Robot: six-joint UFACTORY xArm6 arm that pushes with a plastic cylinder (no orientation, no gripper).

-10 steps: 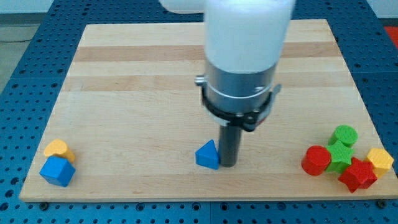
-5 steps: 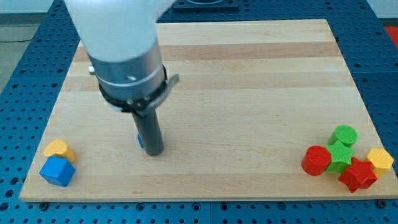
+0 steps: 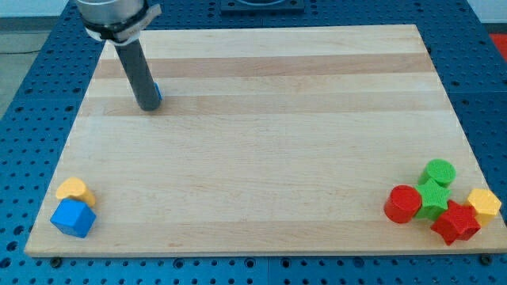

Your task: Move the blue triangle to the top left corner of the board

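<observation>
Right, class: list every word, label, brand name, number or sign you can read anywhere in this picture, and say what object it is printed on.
None: no readable text shows anywhere.
The wooden board bears only wood grain.
The blocks, such as the blue cube and the red cylinder, have plain faces.
The blue triangle is mostly hidden behind my tip.
The blue perforated table shows only holes.

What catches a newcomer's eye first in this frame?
The dark rod near the view's top left, my tip almost hiding the blue triangle, of which only a sliver shows on its right. Next, the cluster of red and green blocks at the bottom right.
</observation>
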